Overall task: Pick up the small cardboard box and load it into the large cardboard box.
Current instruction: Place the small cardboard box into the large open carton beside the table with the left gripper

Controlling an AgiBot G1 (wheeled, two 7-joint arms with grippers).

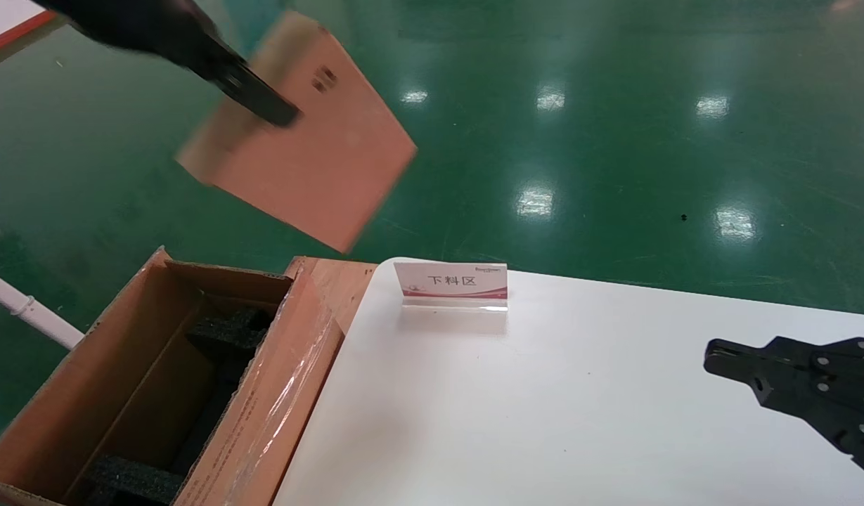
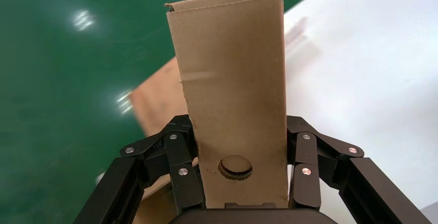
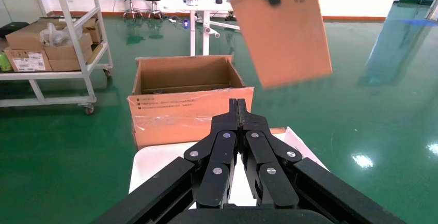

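Note:
The small cardboard box (image 1: pixel 312 140) hangs tilted in the air over the green floor, beyond the table's far left corner. My left gripper (image 1: pixel 263 102) is shut on it from the upper left. In the left wrist view its fingers (image 2: pixel 181 157) press both sides of the box (image 2: pixel 232 79). The large cardboard box (image 1: pixel 277 393) stands open at the lower left against the table, with black foam (image 1: pixel 224 334) inside and clear tape on the near flap. It sits below and nearer than the held box. My right gripper (image 1: pixel 713 355) is shut and empty over the table's right side (image 3: pixel 237 105).
A white table (image 1: pixel 579 407) fills the lower right, with a small sign stand (image 1: pixel 451 281) near its far edge. A white pipe (image 1: pixel 24 309) runs left of the large box. The right wrist view shows a shelf cart with cartons (image 3: pixel 51 43) far off.

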